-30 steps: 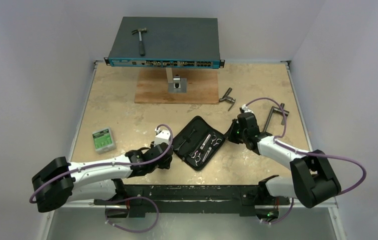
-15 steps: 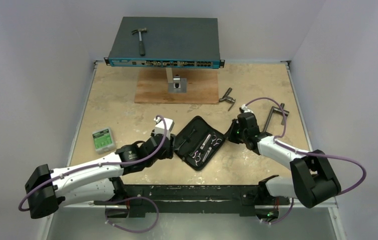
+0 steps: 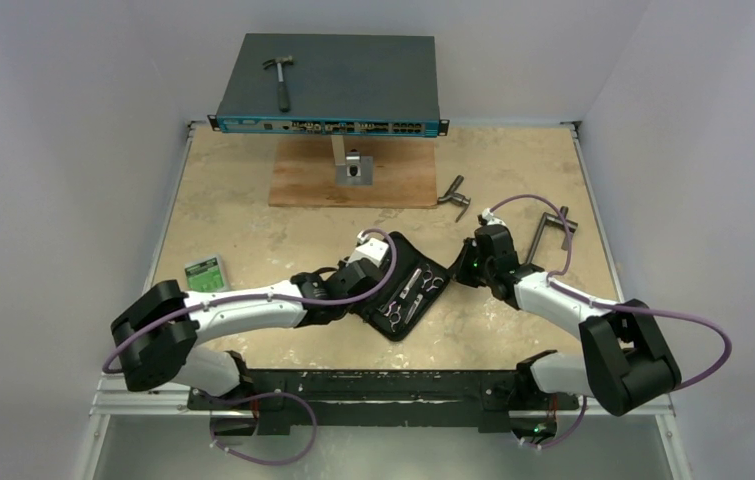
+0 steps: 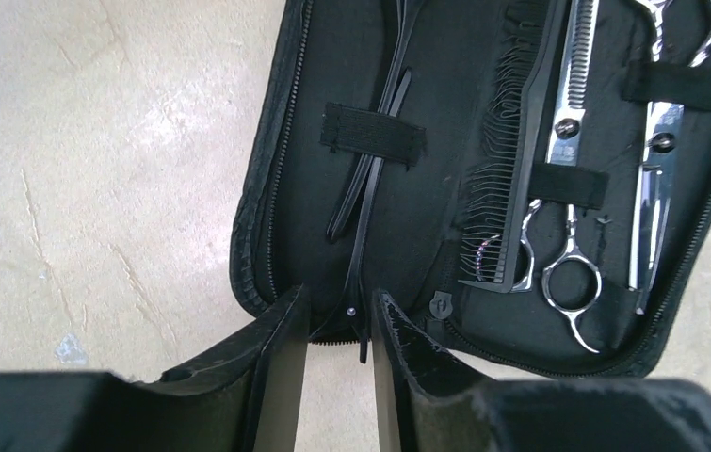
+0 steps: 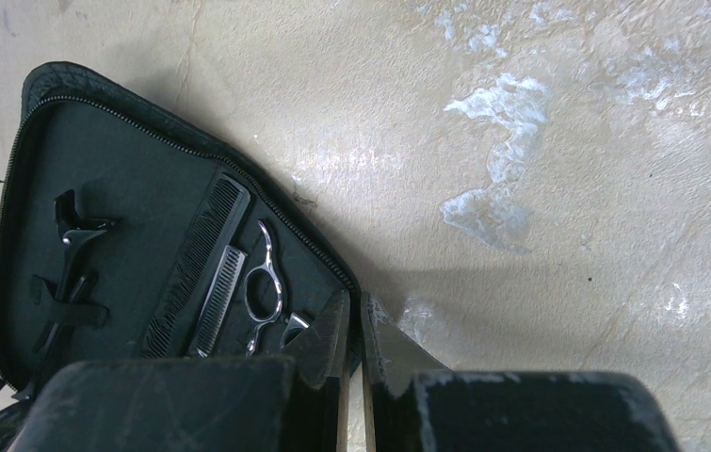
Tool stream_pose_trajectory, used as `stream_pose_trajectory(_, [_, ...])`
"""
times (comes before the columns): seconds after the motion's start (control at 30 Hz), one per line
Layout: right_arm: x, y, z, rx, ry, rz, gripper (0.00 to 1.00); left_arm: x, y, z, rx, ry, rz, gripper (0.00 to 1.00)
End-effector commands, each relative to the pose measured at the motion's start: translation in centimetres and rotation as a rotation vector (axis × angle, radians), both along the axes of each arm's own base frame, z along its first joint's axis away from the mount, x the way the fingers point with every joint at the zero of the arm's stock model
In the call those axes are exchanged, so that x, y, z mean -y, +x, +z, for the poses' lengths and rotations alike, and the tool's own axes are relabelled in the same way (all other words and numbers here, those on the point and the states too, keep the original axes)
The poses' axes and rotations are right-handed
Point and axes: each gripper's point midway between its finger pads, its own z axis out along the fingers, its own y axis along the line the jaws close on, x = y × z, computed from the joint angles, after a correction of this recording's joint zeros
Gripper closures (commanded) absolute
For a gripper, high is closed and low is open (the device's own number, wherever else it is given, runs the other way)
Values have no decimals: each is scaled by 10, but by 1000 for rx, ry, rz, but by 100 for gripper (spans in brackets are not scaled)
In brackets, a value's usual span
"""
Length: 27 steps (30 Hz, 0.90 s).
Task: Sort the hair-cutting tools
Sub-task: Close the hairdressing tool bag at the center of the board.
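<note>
Black left gripper [image 4: 339, 299], jaws slightly apart, straddles the near tip of the hair clip [image 4: 367, 235]; comb [image 4: 521, 179] and scissors [image 4: 568, 130] lie rightward in the case [image 4: 332, 56].

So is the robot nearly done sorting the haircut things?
Nearly. Both scissors, the comb and the hair clip lie in the open black case. The left gripper is open around the clip's end; the right gripper pinches the case's edge. Probably left: zipping it.

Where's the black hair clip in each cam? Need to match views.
Top external: not visible, likely under the left arm.
Left wrist: hair clip centre, under a strap.
Right wrist: hair clip far left.
Shared landmark: black zip case.
</note>
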Motion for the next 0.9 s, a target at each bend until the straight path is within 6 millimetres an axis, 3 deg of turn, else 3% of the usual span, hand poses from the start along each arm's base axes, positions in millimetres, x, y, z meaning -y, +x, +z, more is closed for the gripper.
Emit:
stream_pose_trajectory(0.0, [-6, 10, 11, 48, 22, 23, 100, 14, 10, 12, 33, -8, -22, 71])
stream_pose_trajectory(0.27, [-6, 11, 10, 49, 23, 24, 100, 14, 7, -8, -4, 36, -37, 73])
stream_pose_trajectory(0.63, [-7, 10, 10, 47, 27, 28, 100, 15, 12, -17, -6, 99, -43, 100])
stream_pose_trajectory(0.87, [-10, 9, 12, 36, 33, 41, 100, 11, 19, -14, 56, 165, -37, 100])
